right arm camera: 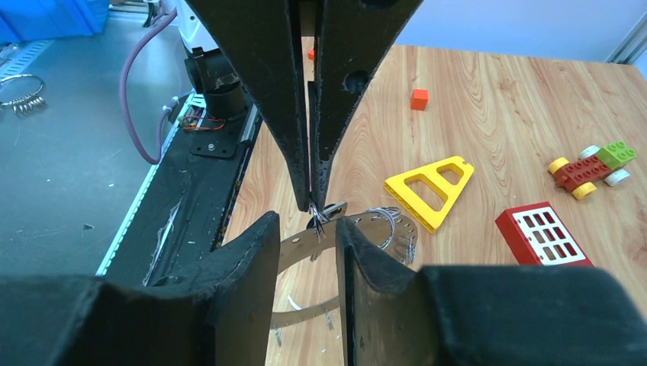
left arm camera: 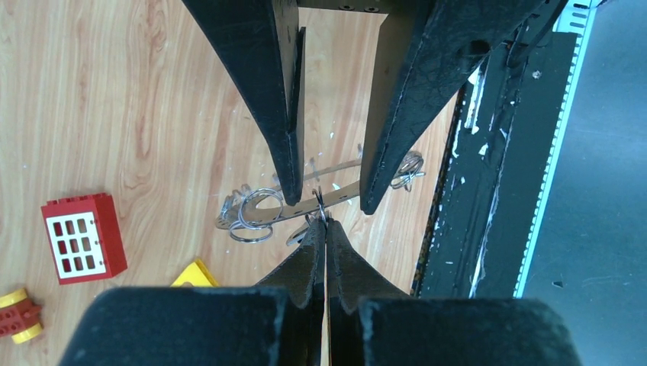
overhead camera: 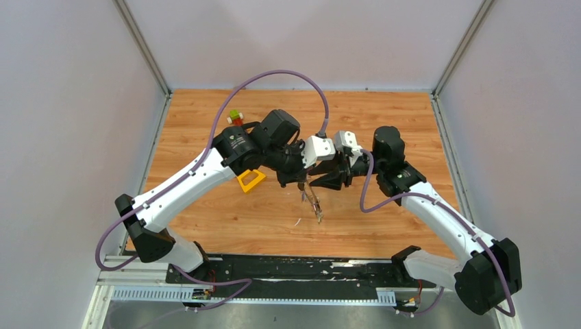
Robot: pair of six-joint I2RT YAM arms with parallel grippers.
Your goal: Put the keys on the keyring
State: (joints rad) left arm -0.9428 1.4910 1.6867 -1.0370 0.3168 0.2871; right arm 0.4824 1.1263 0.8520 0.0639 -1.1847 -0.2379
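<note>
The keyring [left arm camera: 339,195] is a flat grey metal band with holes. It hangs tilted between the two grippers, well above the table, and also shows in the right wrist view [right arm camera: 301,247] and the top view [overhead camera: 314,203]. Small silver wire loops [left arm camera: 252,217] hang from it. No coloured key heads show. My left gripper [left arm camera: 323,221] is shut on a small wire loop at the band's edge. My right gripper [right arm camera: 305,225] has its jaws apart, one on each side of a stretch of the band. In the top view the left gripper [overhead camera: 301,181] and the right gripper [overhead camera: 329,179] meet tip to tip.
A yellow triangular block [right arm camera: 429,189] lies just left of the grippers in the top view [overhead camera: 251,180]. A red window block [right arm camera: 543,235], a toy car [right arm camera: 591,168] and a small orange block [right arm camera: 418,99] lie farther off. A black strip [overhead camera: 288,271] runs along the near edge.
</note>
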